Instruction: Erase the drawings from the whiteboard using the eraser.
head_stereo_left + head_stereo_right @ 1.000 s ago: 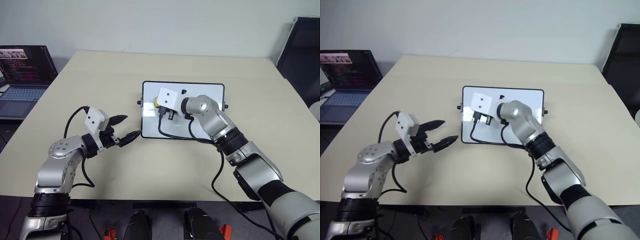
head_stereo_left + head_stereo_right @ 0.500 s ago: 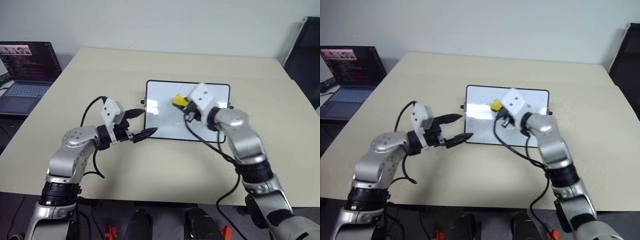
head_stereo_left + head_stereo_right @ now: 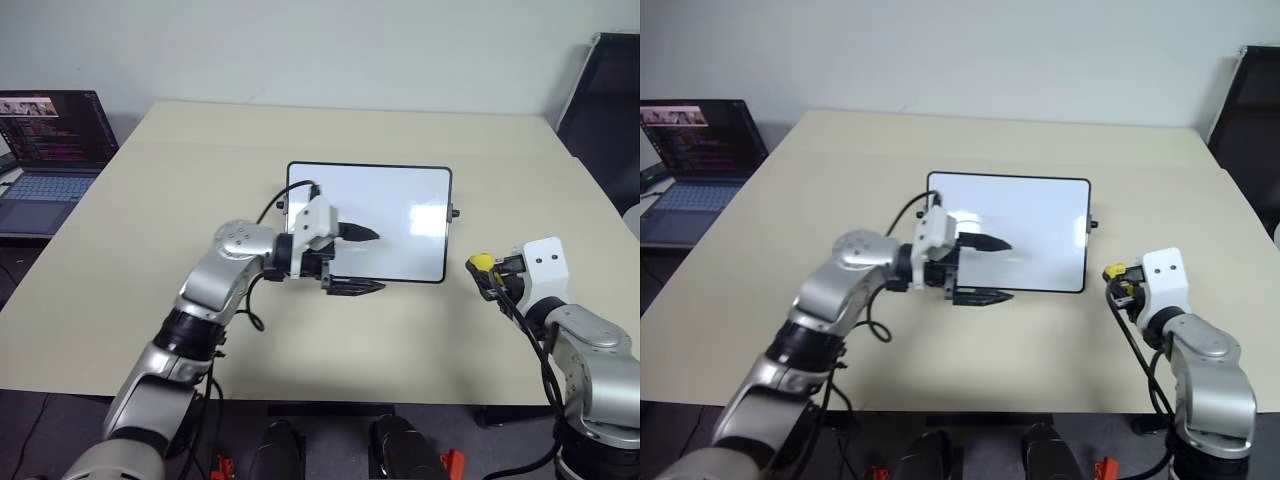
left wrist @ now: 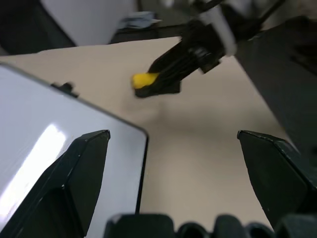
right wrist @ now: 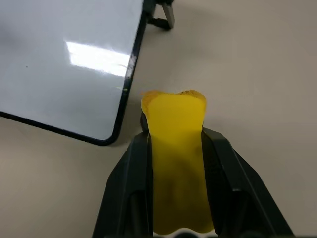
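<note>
Eraser [image 5: 176,163] pinched between right jaws, off the whiteboard [image 3: 400,215].

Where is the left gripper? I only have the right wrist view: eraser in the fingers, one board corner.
Observer: The left gripper is open and straddles the whiteboard's near edge, with one finger over the board and one over the table.
Operator: Any drawings on the rest of the board?
Observer: None that I can make out in the head views; the surface looks plain white.
Operator: Anything else nearby?
Observer: An open laptop sits off the table's left side.
</note>
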